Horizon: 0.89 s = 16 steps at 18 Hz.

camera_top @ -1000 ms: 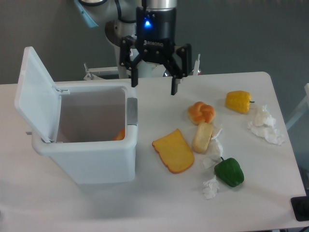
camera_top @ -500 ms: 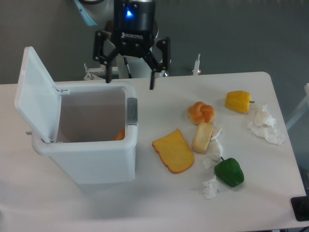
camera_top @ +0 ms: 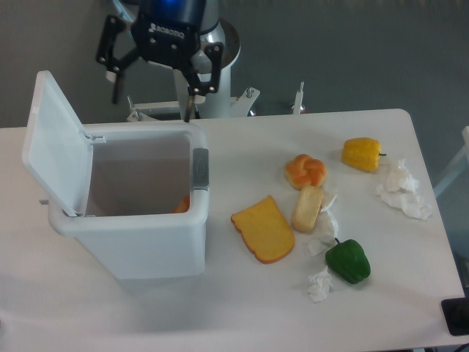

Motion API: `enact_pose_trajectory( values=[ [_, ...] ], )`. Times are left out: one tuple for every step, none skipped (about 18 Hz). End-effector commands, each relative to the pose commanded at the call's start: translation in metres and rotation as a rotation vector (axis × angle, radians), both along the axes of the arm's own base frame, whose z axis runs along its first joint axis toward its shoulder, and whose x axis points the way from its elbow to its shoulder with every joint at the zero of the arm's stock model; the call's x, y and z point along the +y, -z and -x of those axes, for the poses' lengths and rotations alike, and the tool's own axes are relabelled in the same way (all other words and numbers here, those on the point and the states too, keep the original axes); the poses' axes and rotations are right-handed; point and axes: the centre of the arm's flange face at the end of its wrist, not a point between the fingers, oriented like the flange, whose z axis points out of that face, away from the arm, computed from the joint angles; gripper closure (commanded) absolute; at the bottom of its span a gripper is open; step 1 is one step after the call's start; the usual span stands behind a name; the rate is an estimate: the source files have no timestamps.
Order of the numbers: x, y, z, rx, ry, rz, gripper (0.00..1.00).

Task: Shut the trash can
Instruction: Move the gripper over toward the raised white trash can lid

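With the gripper (camera_top: pixel 152 103) spread wide and empty above the back rim, the trash can (camera_top: pixel 135 220) at table-left is probably best closed by its upright lid (camera_top: pixel 53 143) being nudged from behind, slowly.

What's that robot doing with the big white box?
The robot's black claw hangs open and empty above the back edge of the large white plastic trash can. The can's flat white lid stands open on its left side, not yet pushed down. Something orange lies inside. Toy food and crumpled tissues sit on the white table.
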Motion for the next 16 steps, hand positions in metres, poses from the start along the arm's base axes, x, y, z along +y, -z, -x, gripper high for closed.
enact_pose_trajectory(
  values=[
    [0.002, -0.001, -0.004, -0.016, 0.012, -0.011, 0.0],
    [0.003, -0.001, -0.006, -0.03, 0.018, -0.018, 0.0],
    [0.006, -0.001, -0.011, -0.043, 0.026, -0.021, 0.0],
    [0.007, -0.001, -0.014, -0.053, 0.027, -0.022, 0.0],
    [0.008, 0.0, -0.017, -0.061, 0.027, -0.02, 0.0],
    [0.01, 0.0, -0.021, -0.066, 0.032, -0.019, 0.0],
    [0.012, 0.002, -0.024, -0.074, 0.035, -0.015, 0.0],
    [0.013, 0.002, -0.027, -0.077, 0.038, -0.014, 0.0],
    [0.015, 0.003, -0.03, -0.081, 0.042, -0.012, 0.0],
    [0.015, 0.002, -0.031, -0.082, 0.044, -0.012, 0.0],
    [0.016, 0.002, -0.032, -0.079, 0.047, -0.014, 0.0],
    [0.016, 0.001, -0.033, -0.078, 0.048, -0.015, 0.0],
    [0.017, 0.001, -0.036, -0.077, 0.055, -0.015, 0.0],
    [0.018, 0.002, -0.038, -0.076, 0.061, -0.015, 0.0],
    [0.019, 0.003, -0.037, -0.077, 0.061, -0.013, 0.0],
    [0.02, 0.002, -0.038, -0.075, 0.063, -0.015, 0.0]
  ],
)
